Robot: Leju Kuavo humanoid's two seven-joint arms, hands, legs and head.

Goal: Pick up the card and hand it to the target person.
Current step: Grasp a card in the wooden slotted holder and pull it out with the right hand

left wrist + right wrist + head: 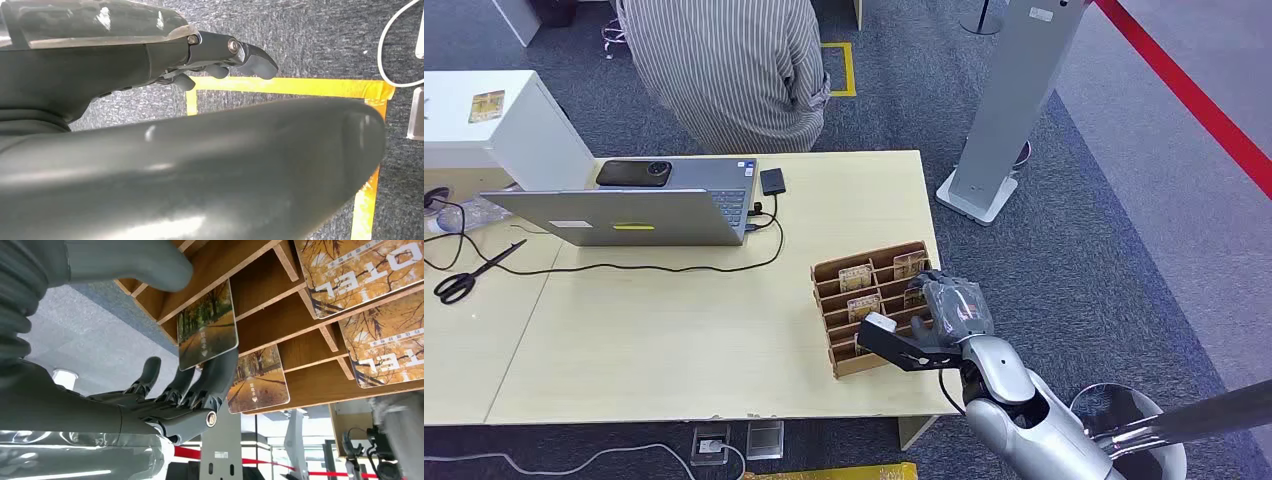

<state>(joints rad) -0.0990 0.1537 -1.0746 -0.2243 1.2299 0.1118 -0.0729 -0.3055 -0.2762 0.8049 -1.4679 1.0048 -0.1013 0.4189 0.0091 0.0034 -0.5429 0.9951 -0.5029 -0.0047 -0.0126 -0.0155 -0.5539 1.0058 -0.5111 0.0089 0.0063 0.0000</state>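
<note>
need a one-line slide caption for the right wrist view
Right hand at the wooden card rack, fingers behind an autumn-print card standing in its slot, thumb above the rack edge.

**Card in the rack, person across the tabletop**

The card [207,325] is a glossy rectangle printed with an autumn tree avenue and rounded corners. It stands tilted in a slot of the wooden rack [871,305], its edge touching the right hand's fingers [210,380]. The person [724,70], in a striped shirt, sits beyond the tabletop [674,330].
</note>
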